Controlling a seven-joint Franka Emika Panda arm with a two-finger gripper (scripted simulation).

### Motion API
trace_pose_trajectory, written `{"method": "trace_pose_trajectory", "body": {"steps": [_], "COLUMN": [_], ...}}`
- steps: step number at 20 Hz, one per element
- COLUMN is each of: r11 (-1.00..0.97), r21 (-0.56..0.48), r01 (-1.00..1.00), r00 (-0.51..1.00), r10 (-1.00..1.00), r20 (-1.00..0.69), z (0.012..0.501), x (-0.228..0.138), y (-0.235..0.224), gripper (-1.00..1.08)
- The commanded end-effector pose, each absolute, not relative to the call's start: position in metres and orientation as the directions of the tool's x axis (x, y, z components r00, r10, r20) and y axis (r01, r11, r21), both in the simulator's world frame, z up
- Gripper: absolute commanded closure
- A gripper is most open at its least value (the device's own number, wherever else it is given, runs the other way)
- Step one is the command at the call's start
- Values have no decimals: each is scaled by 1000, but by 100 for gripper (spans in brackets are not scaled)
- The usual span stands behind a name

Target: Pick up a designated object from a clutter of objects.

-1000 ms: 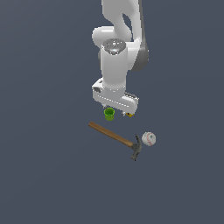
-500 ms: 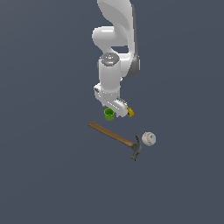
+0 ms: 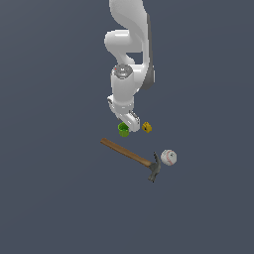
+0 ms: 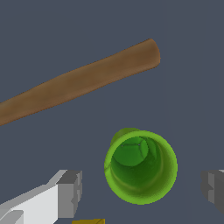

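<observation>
The green cup (image 3: 123, 130) stands upright on the grey floor, open top up. In the wrist view the cup (image 4: 141, 166) sits between my two grey fingertips (image 4: 70, 192), with a gap on each side. My gripper (image 3: 125, 124) hangs straight above the cup and is open and empty; it also shows in the wrist view (image 4: 142, 189). The exterior view does not show whether the fingers reach down around the cup's rim.
The tiny yellow-orange block (image 3: 147, 127) lies just to the exterior view's right of the cup. The hammer's wooden handle (image 3: 125, 152) runs in front of the cup to its dark head (image 3: 155, 171). The baseball (image 3: 168, 158) lies beside the head.
The hand has turned about its wrist and come down closer over the green cup. The objects have not moved.
</observation>
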State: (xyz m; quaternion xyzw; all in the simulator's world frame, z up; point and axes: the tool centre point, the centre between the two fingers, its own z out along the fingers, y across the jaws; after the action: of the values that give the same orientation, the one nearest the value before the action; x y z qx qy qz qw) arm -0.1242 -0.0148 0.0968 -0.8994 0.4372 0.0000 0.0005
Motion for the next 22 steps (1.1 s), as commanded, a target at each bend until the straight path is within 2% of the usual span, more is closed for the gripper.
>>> {"method": "trace_pose_trajectory", "body": {"steps": [1,10,22], "r11": [-603,-601,-598], "r21": [0,0,0], "r01": [-798,-799,-802], "r00": [603,601,598], "r10": [-798,-799,-802], "r20": [0,0,0], "z": [94,88,46], "x": [-128,-129,-131], "y": [-16,-16,-16], "gripper": [-92,-92,-92]}}
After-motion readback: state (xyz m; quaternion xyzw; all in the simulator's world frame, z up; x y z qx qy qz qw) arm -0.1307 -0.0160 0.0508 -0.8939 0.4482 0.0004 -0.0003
